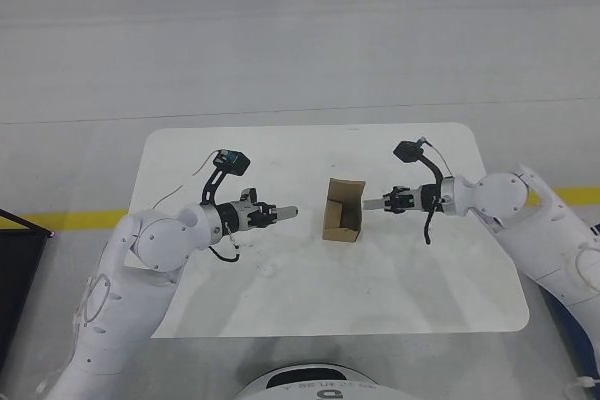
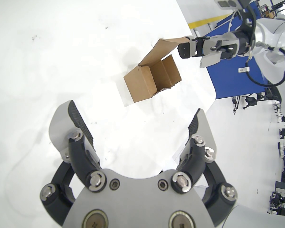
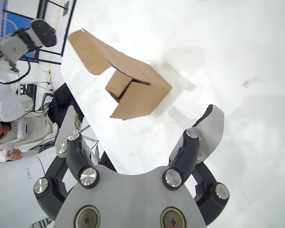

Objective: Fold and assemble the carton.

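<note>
A small brown carton [image 1: 343, 210] stands on the middle of the white table [image 1: 430, 290], its top open and one lid flap [image 2: 166, 48] raised. Inside [image 2: 165, 74], folded bottom panels show. My left gripper [image 1: 290, 212] hovers a short way off one side of the carton, open and holding nothing [image 2: 135, 117]. My right gripper [image 1: 369, 201] sits close against the opposite side, near the raised flap, also open with nothing between its fingers [image 3: 142, 115]. From the right wrist the carton [image 3: 142, 91] lies just ahead of the fingertips.
The table's rounded edges run near both arms. A black frame [image 1: 0, 260] stands on the floor past the table's left side. A yellow floor line [image 1: 70, 218] runs behind it. Bare table surrounds the carton on all sides.
</note>
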Robot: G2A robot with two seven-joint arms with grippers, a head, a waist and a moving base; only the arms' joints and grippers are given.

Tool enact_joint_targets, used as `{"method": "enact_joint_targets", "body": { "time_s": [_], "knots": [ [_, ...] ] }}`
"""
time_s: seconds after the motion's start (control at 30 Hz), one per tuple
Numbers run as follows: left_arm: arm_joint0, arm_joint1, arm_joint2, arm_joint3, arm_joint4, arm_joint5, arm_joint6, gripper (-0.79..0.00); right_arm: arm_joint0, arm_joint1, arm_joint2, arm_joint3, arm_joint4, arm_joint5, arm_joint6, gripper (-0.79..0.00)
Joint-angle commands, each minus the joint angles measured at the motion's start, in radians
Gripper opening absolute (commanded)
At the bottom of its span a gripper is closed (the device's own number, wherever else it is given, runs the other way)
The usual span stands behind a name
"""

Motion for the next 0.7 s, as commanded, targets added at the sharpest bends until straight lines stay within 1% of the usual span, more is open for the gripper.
{"method": "enact_joint_targets", "body": {
  "time_s": [0.0,0.1,0.23,0.53,0.57,0.6,0.67],
  "knots": [
    [0.000,0.000,0.000,0.000,0.000,0.000,0.000,0.000,-0.002,-0.002,-0.001,-0.021,-0.005,0.043,0.004,0.000],
    [0.000,0.000,0.000,0.000,0.000,0.000,0.000,0.000,-0.008,-0.006,-0.003,-0.041,-0.010,0.068,0.000,0.000],
    [0.000,0.000,0.000,0.000,0.000,0.000,0.000,0.000,-0.003,-0.016,-0.010,-0.029,-0.001,0.114,-0.006,0.000],
    [0.000,0.000,0.000,0.000,0.000,0.000,0.000,0.000,-0.010,-0.025,0.021,0.063,0.079,0.078,0.003,0.000],
    [0.000,0.000,0.000,0.000,0.000,0.000,0.000,0.000,-0.009,-0.027,0.018,0.067,0.075,0.081,0.012,-0.006],
    [0.000,0.000,0.000,0.000,0.000,0.000,0.000,0.000,-0.006,-0.030,0.013,0.070,0.072,0.084,0.020,-0.037],
    [0.000,0.000,0.000,0.000,0.000,0.000,0.000,0.000,0.005,-0.037,-0.005,0.071,0.052,0.101,0.036,-0.071]
  ]
}}
